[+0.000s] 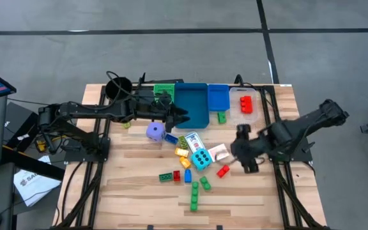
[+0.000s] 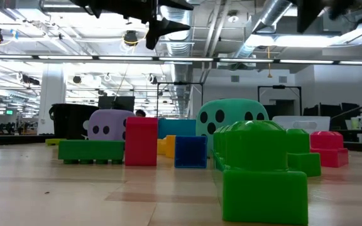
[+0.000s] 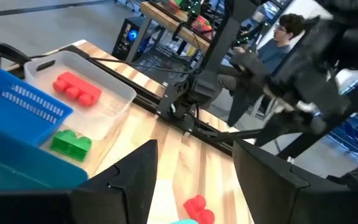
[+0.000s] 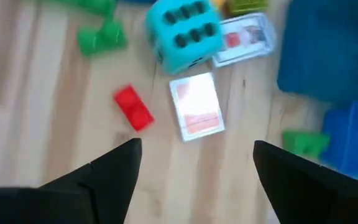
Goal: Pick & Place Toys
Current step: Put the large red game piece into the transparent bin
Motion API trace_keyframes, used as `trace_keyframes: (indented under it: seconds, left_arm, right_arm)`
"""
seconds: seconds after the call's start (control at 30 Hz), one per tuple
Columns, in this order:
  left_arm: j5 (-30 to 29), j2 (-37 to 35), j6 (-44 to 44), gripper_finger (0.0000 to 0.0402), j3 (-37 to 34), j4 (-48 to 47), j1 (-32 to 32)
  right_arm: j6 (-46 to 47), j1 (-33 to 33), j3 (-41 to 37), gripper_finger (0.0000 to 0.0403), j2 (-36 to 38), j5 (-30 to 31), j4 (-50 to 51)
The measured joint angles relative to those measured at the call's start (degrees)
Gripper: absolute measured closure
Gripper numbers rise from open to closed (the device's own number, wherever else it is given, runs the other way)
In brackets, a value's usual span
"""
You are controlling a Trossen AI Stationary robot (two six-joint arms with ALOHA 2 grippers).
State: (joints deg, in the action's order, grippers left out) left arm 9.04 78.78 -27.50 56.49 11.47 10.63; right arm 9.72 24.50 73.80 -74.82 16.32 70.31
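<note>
clear bin: red brick | left gripper, right gripper: fingers apart, empty

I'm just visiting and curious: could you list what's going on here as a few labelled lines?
left gripper: open, empty, raised over the big blue bin
right gripper: open, empty, above the card and red brick
clear bin: holds a red brick
cyan die: on the table among loose bricks
purple die: on the table near the left arm
</note>
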Motion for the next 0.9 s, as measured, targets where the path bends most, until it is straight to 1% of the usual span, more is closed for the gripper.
trace_keyframes:
  seconds: [0.07, 0.13, 0.2, 0.27, 0.43, 0.6, 0.67, 0.83, 0.9]
  left_arm:
    - [0.03, 0.00, -1.46, 0.0199, 0.00, 0.13, -0.81]
    - [0.04, 0.00, -3.64, 0.0199, 0.00, 0.09, -1.53]
    - [0.02, 0.00, -5.44, 0.0199, 0.00, 0.10, -2.25]
    - [0.02, 0.00, -5.90, 0.0198, 0.00, 0.08, -2.94]
    - [0.03, 0.00, -5.89, 0.0199, 0.00, 0.07, -4.73]
    - [0.06, 0.00, -5.85, 0.0201, 0.00, 0.04, -5.97]
    - [0.06, 0.00, -5.84, 0.0201, 0.00, -0.01, -6.30]
    - [0.06, 0.00, -5.82, 0.0201, 0.00, 0.05, -6.55]
    - [0.06, 0.00, -5.82, 0.0199, 0.00, 0.05, -6.55]
  right_arm:
    - [-5.60, 0.29, -1.77, 0.0097, -1.29, -0.78, -2.56]
    - [-9.68, 0.02, -3.84, 0.0097, -2.09, -4.76, -8.50]
    - [-11.45, -0.03, -6.22, 0.0097, -2.87, -7.83, -12.72]
    - [-11.65, 0.03, -8.10, 0.0097, -4.14, -8.96, -17.53]
    - [-9.51, -0.18, -9.57, 0.0097, -8.19, -9.49, -19.13]
    - [-8.77, -0.91, -9.64, 0.0097, -13.52, -14.68, -20.07]
    - [-8.74, -0.97, -9.63, 0.0097, -15.84, -15.20, -20.34]
    - [-11.71, -1.10, -9.64, 0.0097, -21.01, -15.24, -20.75]
    - [-12.71, -1.70, -9.60, 0.0097, -23.22, -16.85, -21.51]
